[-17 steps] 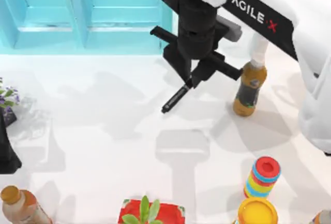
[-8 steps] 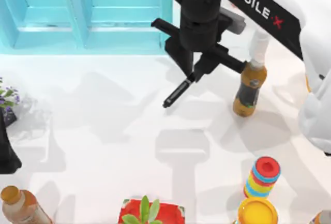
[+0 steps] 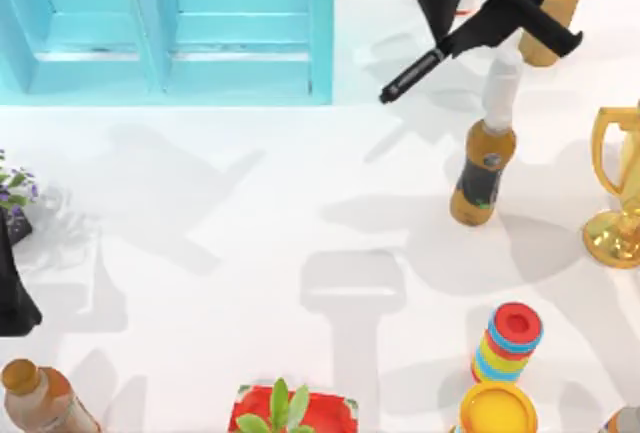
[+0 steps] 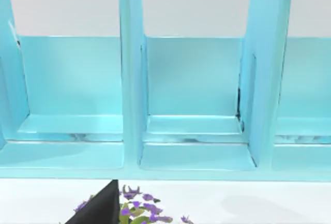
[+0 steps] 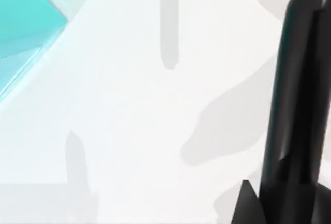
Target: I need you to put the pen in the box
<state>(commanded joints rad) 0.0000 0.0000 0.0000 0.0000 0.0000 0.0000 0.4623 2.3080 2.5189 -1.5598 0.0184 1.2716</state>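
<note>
The slim black pen (image 3: 412, 75) hangs tilted above the table, its free tip pointing toward the box's right wall. My right gripper (image 3: 450, 43) is shut on its upper end, at the far right of the table. The large turquoise box (image 3: 320, 28) with inner dividers fills the far left; the pen is outside it, to its right. In the right wrist view the pen (image 5: 297, 110) runs up one side and a corner of the box (image 5: 23, 17) shows. The left wrist view faces the box's compartments (image 4: 194, 79). My left arm (image 3: 12, 293) is parked at the left edge.
A brown bottle (image 3: 483, 168) stands just below the held pen. A gold trophy (image 3: 615, 188) and a tan cylinder (image 3: 548, 15) are at the right. Stacked coloured rings (image 3: 510, 341), a yellow lid (image 3: 497, 411), a red planter (image 3: 290, 411), another bottle (image 3: 35, 398) and purple flowers (image 3: 12, 185) line the near and left edges.
My right arm has carried the pen away from the table's middle toward the far right. The trophy and the tan cylinder, hidden under the arm before, are now in sight.
</note>
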